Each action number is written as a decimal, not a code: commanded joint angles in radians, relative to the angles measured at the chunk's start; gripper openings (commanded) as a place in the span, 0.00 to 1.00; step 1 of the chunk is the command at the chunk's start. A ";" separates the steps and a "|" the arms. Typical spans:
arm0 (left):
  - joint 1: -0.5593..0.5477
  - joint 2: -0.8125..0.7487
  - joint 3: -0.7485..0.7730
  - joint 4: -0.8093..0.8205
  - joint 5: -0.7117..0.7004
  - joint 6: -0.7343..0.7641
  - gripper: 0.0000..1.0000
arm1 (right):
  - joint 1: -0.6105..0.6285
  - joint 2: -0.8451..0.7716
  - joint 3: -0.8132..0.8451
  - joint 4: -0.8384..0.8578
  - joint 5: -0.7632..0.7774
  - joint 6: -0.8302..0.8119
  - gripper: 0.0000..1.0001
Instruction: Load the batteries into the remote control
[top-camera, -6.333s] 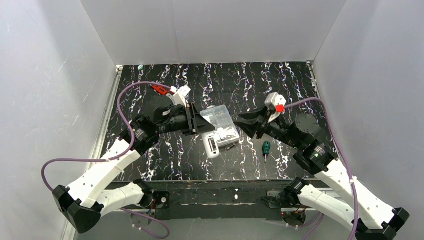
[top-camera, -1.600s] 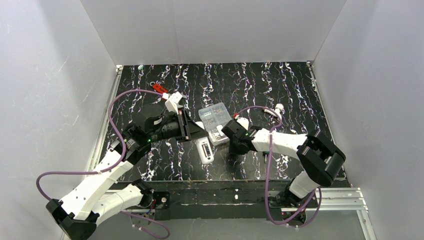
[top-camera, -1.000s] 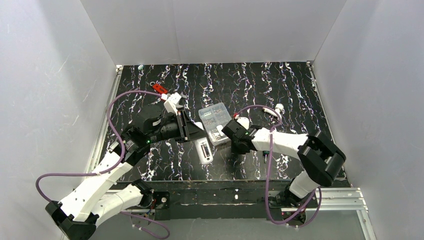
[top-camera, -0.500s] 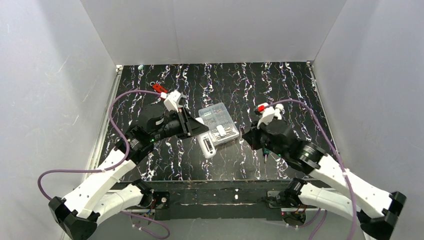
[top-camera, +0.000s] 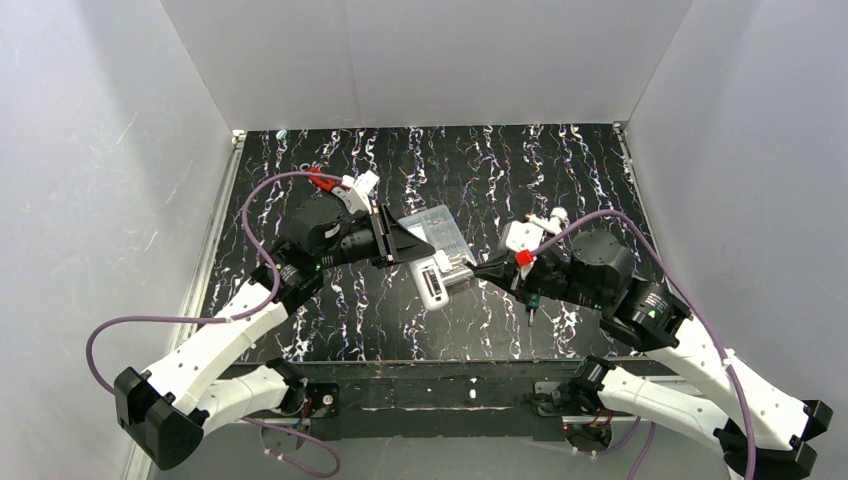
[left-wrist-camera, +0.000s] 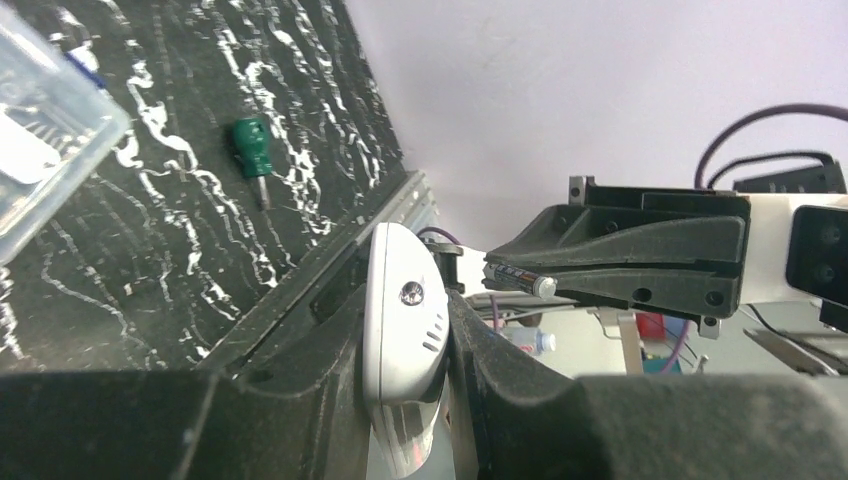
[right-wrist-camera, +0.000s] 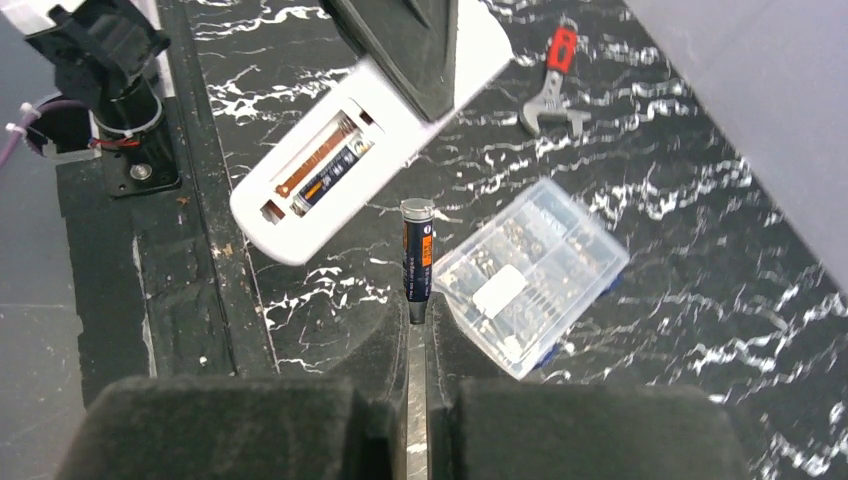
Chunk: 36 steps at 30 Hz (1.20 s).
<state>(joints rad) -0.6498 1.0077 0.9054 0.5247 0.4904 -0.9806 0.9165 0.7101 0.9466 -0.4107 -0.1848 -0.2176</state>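
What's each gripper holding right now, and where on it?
Left gripper clamps the remote by one end; right gripper pinches a battery by one end.

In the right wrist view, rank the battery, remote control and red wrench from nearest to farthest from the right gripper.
1. Battery: clamped in the right gripper, sticking out ahead.
2. Remote control: just beyond the battery's tip, to the left, held by the left gripper.
3. Red wrench: farthest, lying on the table far ahead, to the right.
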 joint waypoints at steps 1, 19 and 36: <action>0.003 -0.006 0.059 0.146 0.181 -0.011 0.00 | -0.001 0.016 0.094 -0.014 -0.103 -0.168 0.01; 0.001 0.043 0.168 0.256 0.519 0.027 0.00 | -0.001 -0.076 0.119 -0.072 -0.084 -0.353 0.01; 0.001 -0.033 0.100 -0.089 0.036 0.276 0.00 | -0.001 0.055 0.250 -0.173 -0.096 0.063 0.01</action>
<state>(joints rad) -0.6498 1.0237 1.0294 0.4355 0.6949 -0.7551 0.9165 0.7780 1.1641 -0.5613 -0.2733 -0.2810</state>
